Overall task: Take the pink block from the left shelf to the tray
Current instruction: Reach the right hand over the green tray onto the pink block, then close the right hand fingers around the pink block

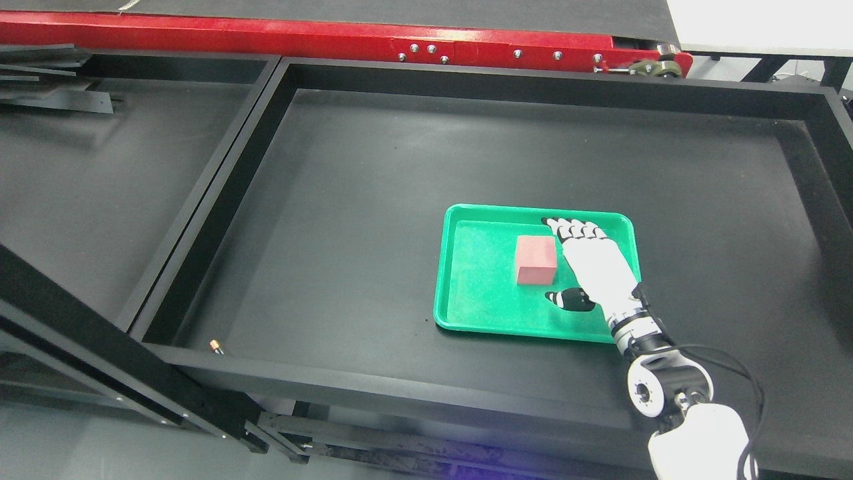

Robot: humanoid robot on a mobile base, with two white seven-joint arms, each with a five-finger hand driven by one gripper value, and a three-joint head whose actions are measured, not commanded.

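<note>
A pink block (536,259) rests inside the green tray (466,280), near the tray's middle. My right hand (566,263) hovers over the tray just right of the block, fingers spread and thumb stretched out below it, holding nothing. The fingertips (563,227) reach past the block's far corner. A narrow gap separates the palm from the block's right side. The left arm does not show.
The tray lies on a wide black shelf with a raised black rim (546,87). A second black shelf (100,173) lies to the left. A red conveyor frame (333,33) runs along the back. A small screw (216,345) sits at the near left corner.
</note>
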